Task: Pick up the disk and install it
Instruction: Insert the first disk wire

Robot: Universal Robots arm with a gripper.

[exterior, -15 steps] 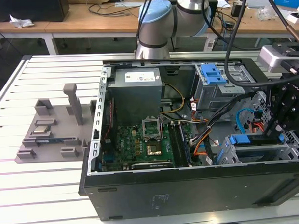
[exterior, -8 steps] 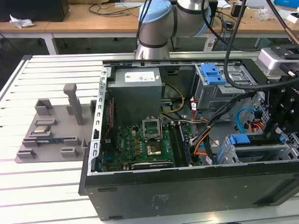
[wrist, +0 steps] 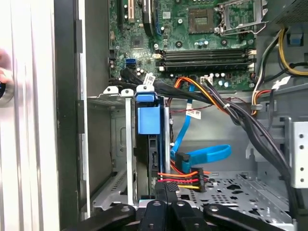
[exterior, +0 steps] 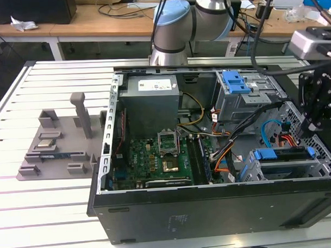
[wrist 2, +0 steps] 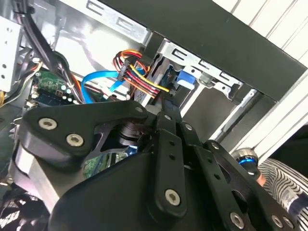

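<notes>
A slatted white workbench (exterior: pixel 43 215) carries an open black computer case (exterior: pixel 212 209), with wooden desks behind. Nearest, at the exterior view's right, the disk (exterior: pixel 283 153) sits on edge in the metal drive cage (exterior: pixel 319 167), blue rails showing; in the first wrist view it (wrist: pixel 148 144) stands slotted between the cage walls. The gripper (exterior: pixel 312 127) hangs just above its cable end; the fingers are closed. Left, the motherboard (exterior: pixel 156 159); farther, the grey power supply (exterior: pixel 151 100).

disk (wrist: pixel 147 120): glossy blue plastic rail | drive cage (wrist: pixel 111 144): matt grey metal | hand (wrist: pixel 166 211): matt black
</notes>
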